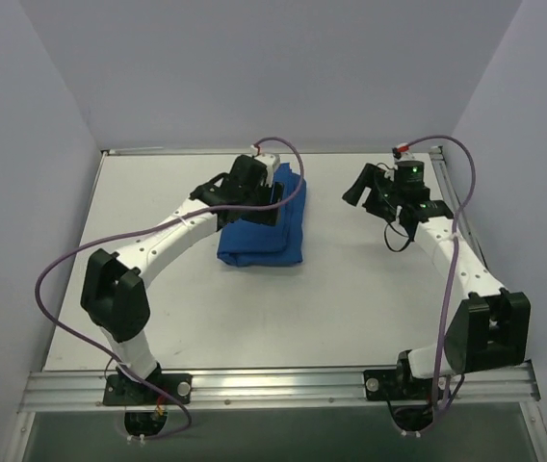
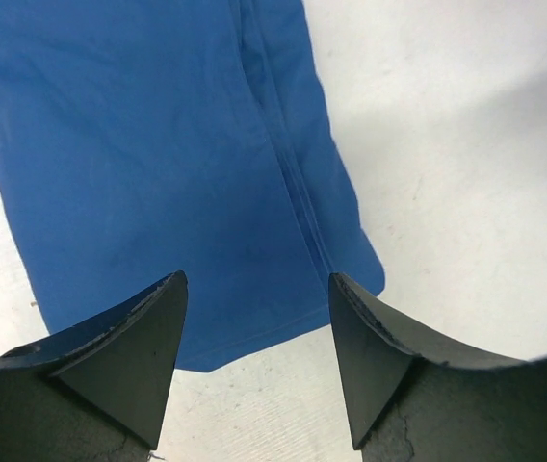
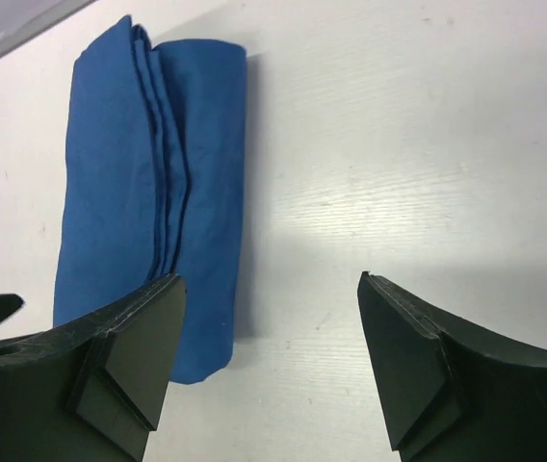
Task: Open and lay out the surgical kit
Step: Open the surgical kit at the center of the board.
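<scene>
The left end effector hangs released, fingers spread, just above the folded blue cloth bundle at upper centre. The right end effector, also released and empty, hovers over the white table, with the bundle at upper left of its view.

We take this for a robotics lab cell: a white table boxed in by plain pale walls. An aluminium rail along its near edge carries the cabled left arm and right arm.

The wrap is seen as matt blue cloth. The table is finished smooth, matt white. The fingers are scuffed, matt black.
</scene>
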Motion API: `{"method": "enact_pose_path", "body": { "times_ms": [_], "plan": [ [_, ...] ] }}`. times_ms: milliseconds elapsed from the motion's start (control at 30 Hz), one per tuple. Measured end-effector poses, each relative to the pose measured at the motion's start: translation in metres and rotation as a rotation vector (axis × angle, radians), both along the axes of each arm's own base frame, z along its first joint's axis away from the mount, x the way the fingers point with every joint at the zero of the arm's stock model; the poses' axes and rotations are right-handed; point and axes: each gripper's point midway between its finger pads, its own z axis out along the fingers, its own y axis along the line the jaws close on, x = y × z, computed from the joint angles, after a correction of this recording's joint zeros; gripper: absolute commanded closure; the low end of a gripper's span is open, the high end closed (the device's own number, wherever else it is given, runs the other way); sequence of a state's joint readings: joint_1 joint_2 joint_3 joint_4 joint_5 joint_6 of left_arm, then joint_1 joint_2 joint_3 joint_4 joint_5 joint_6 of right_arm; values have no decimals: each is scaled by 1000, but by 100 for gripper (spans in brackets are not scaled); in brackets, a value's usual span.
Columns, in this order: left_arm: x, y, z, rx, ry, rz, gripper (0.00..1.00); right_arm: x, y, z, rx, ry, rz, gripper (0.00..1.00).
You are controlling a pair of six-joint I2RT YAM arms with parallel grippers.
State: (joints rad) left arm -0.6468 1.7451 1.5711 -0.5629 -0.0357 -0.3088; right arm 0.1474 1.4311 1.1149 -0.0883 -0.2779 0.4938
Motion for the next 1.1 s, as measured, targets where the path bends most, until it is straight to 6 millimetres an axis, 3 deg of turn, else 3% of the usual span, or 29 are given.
{"method": "enact_pose_path", "body": {
  "times_ms": [100,300,567,1100],
  "plan": [
    [-8,-9,-28,77,34,-7,30,-9,-23,6,0,-17,-55,27],
    [-24,-27,-65,170,78,-42,30,-28,-25,-10,-9,23,-47,27],
    [-21,-31,-68,220,51,-21,30,-41,-24,-33,-11,83,-29,27],
    [-19,-29,-91,326,50,6,33,-41,-18,-33,11,70,-4,27]
  ]
}}
